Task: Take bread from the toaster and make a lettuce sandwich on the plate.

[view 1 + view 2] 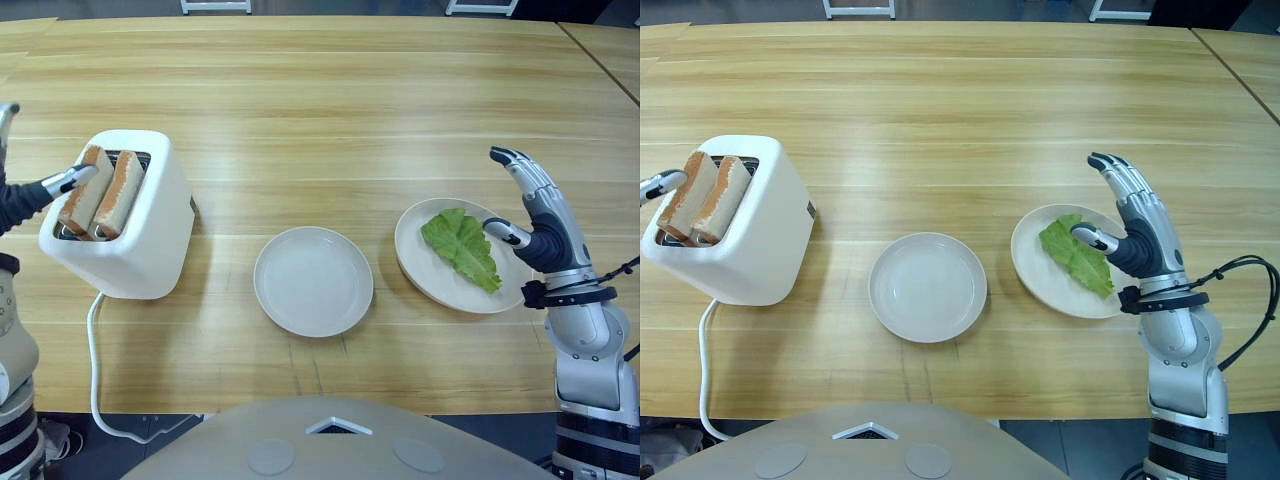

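Because the toaster [150, 240] stands free near the left edge of the desk [320, 100], with its cord [92, 350] trailing off the front edge, a slice that sticks in its slot could, I judge, drag or tip the whole body if it is pulled up at a slant. A slice released too soon would land on bare wood short of the empty plate [313, 281], which sits close to the front edge at the middle. Pressing down on the rim of the lettuce plate [410, 245], just to its right, could rock it. Both bread slices [85, 195] stand upright out of the slots and look soft, so a hold on one corner may tear or slip. The lettuce [462, 245] is limp and may fold or slide when lifted.

At the left edge, the left hand [40, 192] is open above the upper end of the outer slice, the one nearer that edge. It is not clamped on the slice. Over the far-right rim of the lettuce plate, the right hand [545, 230] is upright, fingers spread apart, holding nothing. The leaf lies just beside it, toward the desk's middle, with one fingertip well above the leaf's edge.
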